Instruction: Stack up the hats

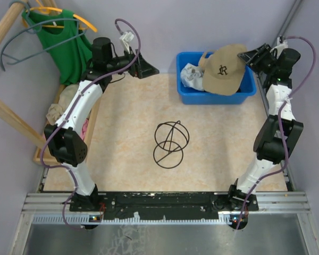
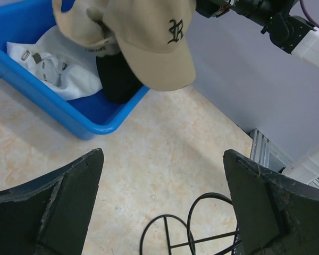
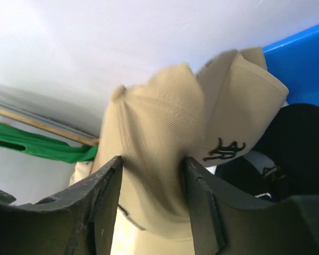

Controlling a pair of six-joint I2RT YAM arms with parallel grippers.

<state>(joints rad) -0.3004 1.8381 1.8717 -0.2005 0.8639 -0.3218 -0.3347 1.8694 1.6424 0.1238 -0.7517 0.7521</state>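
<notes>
A bin [image 1: 190, 95] sits at the far right of the desk [image 1: 133, 133], with caps in it. One cap [image 1: 223, 69] hangs above the others, over the bin's right half, the right gripper [image 1: 251, 57] just beside it, its jaws either side of the cap's fabric. A wire-frame sphere [image 1: 170, 144] stands mid-desk, nearer than the bin. The left gripper [image 1: 143, 68] hangs just left of the bin.

Both arms, the left arm [image 1: 77, 109] and the right arm [image 1: 274, 130], have glossy white link shells, bulky black joint housings and purple cables looping loosely outside them; their black bases (bottom of the frame) bolt to a silver rail [image 1: 165, 204].
</notes>
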